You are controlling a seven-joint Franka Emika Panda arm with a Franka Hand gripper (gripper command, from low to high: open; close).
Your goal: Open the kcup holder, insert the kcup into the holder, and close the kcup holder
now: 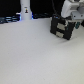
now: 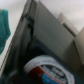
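Hovering over kcup holder (image 1: 62, 28) at approx 2 o'clock on white bench (image 1: 35, 55), gripper (image 1: 70, 19) blurry; jaws' state can't tell. White robot arm base at 11 o'clock. Kcup visible at bottom of wrist view.

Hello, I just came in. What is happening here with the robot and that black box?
A single robot arm is working at the kcup holder, a black box at the far side of the white table. Its gripper is down at the top of the box, toward the exterior view's right. The wrist view is blurred and shows a dark panel up close. Whether the drawer is open cannot be told. The robot arm's white base stands apart, toward the exterior view's left.
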